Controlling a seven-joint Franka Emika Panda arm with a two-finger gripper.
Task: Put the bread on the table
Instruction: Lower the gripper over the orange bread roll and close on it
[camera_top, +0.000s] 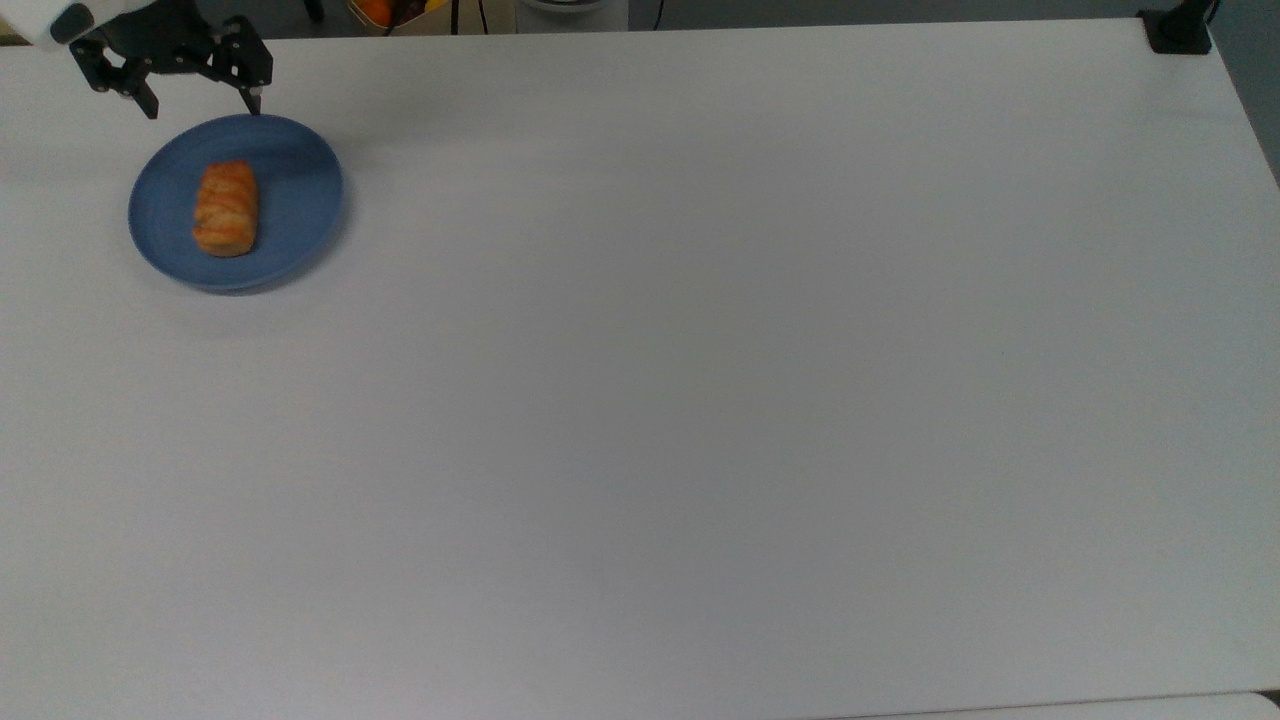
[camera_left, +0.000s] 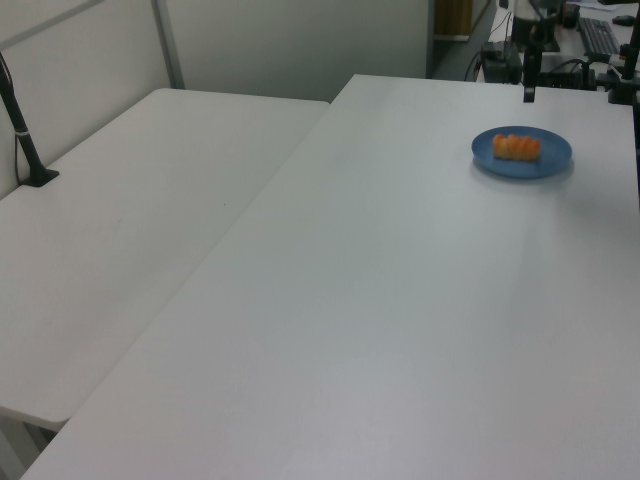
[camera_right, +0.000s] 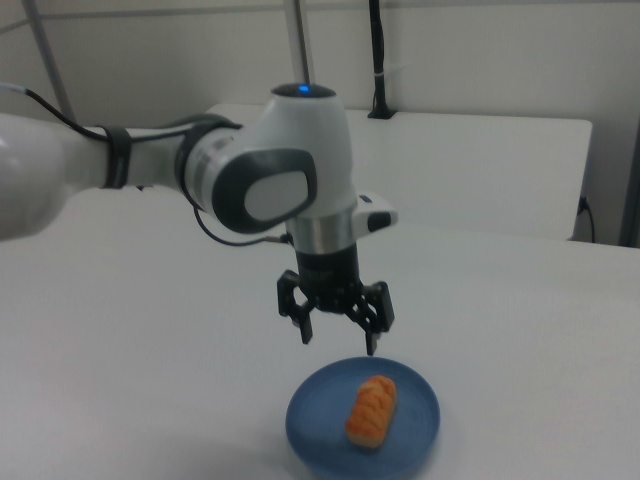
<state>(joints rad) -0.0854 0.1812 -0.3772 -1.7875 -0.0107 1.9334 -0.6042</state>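
A: Jaws spread wide, nothing between them. The black two-finger gripper (camera_top: 203, 103) hangs in the air over the far rim of the round blue plate (camera_top: 300, 190), fingertips pointing down, clear of it.

B: Bread?

A: The small golden-orange ridged pastry roll (camera_top: 226, 208) lies flat on the plate, a bit toward the top view's left of plate centre, long axis running up-down in the top view. Gripper not touching it.

B: Right view agree?

A: Yes. Gripper (camera_right: 338, 339) sits above and behind the plate (camera_right: 420, 420), fingers apart, roll (camera_right: 372, 409) below and in front of it. White arm (camera_right: 200, 175) comes in from the right view's left, wrist turned straight down.

B: Table?

A: The large plain white matte tabletop (camera_top: 700, 400) carries the plate near the top view's upper-left corner. In the left view the plate (camera_left: 550, 155) with the roll (camera_left: 516, 147) is at the far right end of the table (camera_left: 380, 300); one dark finger (camera_left: 529, 92) shows just behind it. A second white table (camera_left: 120, 230) butts up on the left view's left, with a black post (camera_left: 25, 140) standing on it.
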